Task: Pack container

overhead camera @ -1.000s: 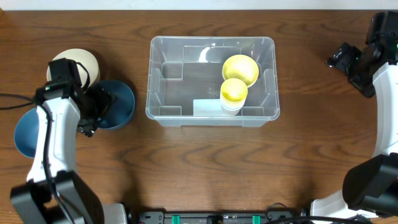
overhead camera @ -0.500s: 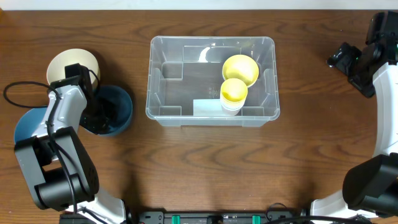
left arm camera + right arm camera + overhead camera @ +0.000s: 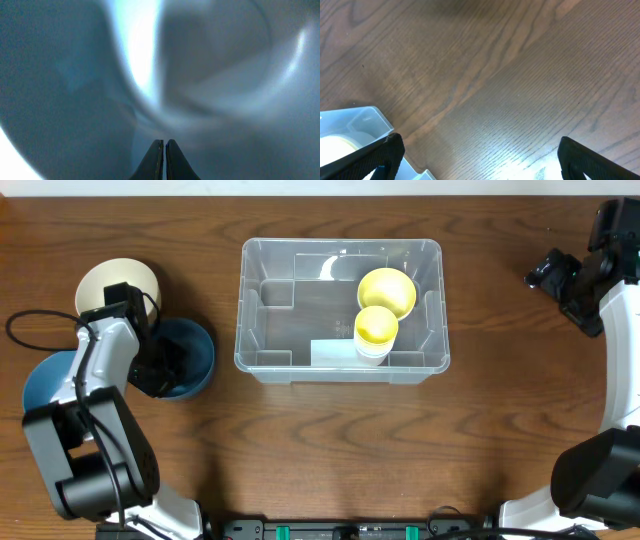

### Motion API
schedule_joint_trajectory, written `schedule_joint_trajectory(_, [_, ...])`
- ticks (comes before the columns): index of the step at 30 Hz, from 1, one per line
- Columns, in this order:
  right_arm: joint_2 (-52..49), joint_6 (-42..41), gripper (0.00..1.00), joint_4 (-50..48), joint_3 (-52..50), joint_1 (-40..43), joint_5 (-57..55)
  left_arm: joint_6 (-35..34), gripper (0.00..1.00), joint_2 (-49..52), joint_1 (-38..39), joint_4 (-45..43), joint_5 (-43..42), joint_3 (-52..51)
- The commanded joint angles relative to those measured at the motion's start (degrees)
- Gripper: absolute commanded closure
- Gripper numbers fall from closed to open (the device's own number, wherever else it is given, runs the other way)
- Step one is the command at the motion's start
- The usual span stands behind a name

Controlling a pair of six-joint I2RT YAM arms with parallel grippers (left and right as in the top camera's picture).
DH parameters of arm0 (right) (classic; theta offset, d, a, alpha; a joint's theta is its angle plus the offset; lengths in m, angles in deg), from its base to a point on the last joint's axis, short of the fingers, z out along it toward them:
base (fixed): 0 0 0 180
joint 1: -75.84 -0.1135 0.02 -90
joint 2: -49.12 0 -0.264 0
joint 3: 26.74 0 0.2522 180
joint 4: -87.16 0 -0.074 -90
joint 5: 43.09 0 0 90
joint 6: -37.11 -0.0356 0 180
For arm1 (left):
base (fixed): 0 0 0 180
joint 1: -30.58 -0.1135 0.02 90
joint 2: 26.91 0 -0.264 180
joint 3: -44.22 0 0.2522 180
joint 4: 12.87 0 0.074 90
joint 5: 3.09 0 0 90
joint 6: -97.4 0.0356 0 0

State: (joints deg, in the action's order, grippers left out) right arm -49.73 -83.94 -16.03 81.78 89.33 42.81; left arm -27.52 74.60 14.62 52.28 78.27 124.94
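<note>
Container (image 3: 241, 310) sits central; at nine o'clock left gripper (image 3: 163, 146), pressed together, dips into blue bowl (image 3: 198, 350), probably to lift it, grip unclear; right gripper (image 3: 480, 155) hangs spread at three o'clock.

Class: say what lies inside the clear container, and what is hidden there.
Inside the container, at its right end: a yellow bowl and a smaller yellow cup beside it, overlapping the bowl's rim. A flat white piece shows left of the cup. What lies under these is hidden.
</note>
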Motion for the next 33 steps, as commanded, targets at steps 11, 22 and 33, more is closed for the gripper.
schedule_joint_trajectory(11, [-0.31,-0.85,0.01,0.00,0.04,0.15,-0.39,9.90,0.94,-18.18,0.22,5.38,0.11,2.67])
schedule_joint_trajectory(22, [-0.31,-0.85,0.01,0.00,0.04,0.15,-0.39,21.24,0.83,-17.57,7.78,4.63,0.37,2.54])
schedule_joint_trajectory(33, [-0.31,-0.85,0.01,0.00,0.04,0.15,-0.39,23.98,0.65,-15.45,8.81,4.57,0.79,0.81])
